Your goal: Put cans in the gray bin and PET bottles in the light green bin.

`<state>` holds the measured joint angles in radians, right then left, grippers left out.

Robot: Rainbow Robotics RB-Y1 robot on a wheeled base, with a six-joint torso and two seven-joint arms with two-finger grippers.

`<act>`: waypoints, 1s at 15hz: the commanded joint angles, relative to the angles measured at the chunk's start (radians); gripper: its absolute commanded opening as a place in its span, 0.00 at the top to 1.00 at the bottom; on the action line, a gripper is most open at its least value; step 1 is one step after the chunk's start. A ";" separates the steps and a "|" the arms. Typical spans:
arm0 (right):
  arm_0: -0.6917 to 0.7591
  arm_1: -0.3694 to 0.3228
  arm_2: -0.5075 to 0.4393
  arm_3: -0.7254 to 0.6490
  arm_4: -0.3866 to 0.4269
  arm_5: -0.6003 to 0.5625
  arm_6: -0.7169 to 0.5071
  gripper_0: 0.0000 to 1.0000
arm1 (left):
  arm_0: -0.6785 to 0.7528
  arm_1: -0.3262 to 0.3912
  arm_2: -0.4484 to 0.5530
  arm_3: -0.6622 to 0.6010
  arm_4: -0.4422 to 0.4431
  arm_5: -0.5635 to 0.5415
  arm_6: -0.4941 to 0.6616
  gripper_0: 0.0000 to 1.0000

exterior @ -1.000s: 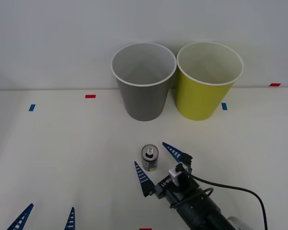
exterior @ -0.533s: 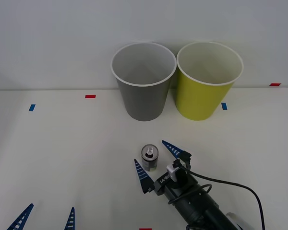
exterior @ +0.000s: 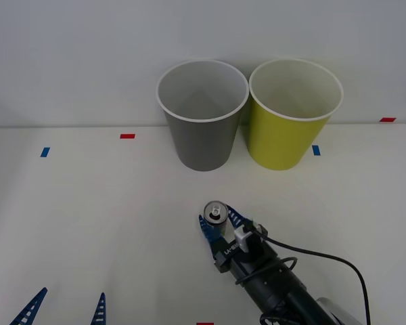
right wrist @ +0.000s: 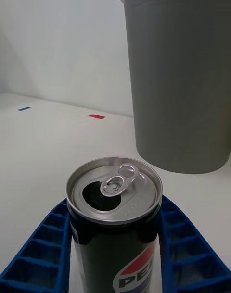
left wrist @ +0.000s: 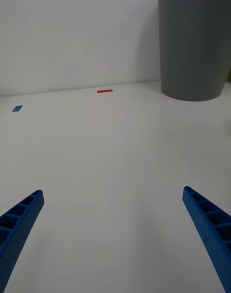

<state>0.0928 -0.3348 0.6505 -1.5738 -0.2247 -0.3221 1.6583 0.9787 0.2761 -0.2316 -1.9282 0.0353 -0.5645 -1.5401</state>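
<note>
Right wrist view showed the right hand (right wrist: 115, 254) clamped around the Pepsi can (right wrist: 114, 211) on the desk (exterior: 88, 217); the open left hand (exterior: 64, 308) waited nearby. Beyond stood the gray bin (exterior: 203, 115): a low lift might clip its rim and drop the can.

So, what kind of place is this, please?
Probably a lab test bench for sorting trials. A plain white table carries small red and blue tape marks, with only a gray bin, a light green bin and one can held by the right tool.
</note>
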 commanded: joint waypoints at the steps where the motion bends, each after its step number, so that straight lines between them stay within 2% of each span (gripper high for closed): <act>1: 0.002 0.002 0.000 0.000 -0.005 -0.002 -0.002 0.92 | 0.000 0.000 0.000 0.000 0.000 0.000 0.000 0.00; 7: -0.001 0.005 -0.011 -0.006 -0.008 0.003 -0.002 0.98 | 0.000 0.000 0.000 0.000 0.000 0.000 0.000 0.00; 8: -0.001 0.002 -0.019 -0.034 -0.008 0.044 0.001 0.99 | 0.000 0.000 0.000 0.000 0.000 0.000 0.000 0.00; 10: 0.008 -0.009 -0.054 -0.161 -0.004 0.229 0.003 1.00 | 0.000 0.000 0.000 0.000 0.000 0.000 0.000 0.00; 13: 0.008 -0.012 -0.104 -0.262 -0.004 0.370 0.000 1.00 | 0.000 0.000 0.000 0.000 0.000 0.000 0.000 0.00; 15: 0.008 -0.033 -0.129 -0.370 -0.010 0.525 -0.008 1.00 | 0.000 0.000 0.000 0.000 0.000 0.000 0.000 0.00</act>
<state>0.1008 -0.3527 0.5430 -1.8709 -0.2310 0.1103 1.6564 0.9787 0.2761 -0.2316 -1.9282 0.0353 -0.5645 -1.5401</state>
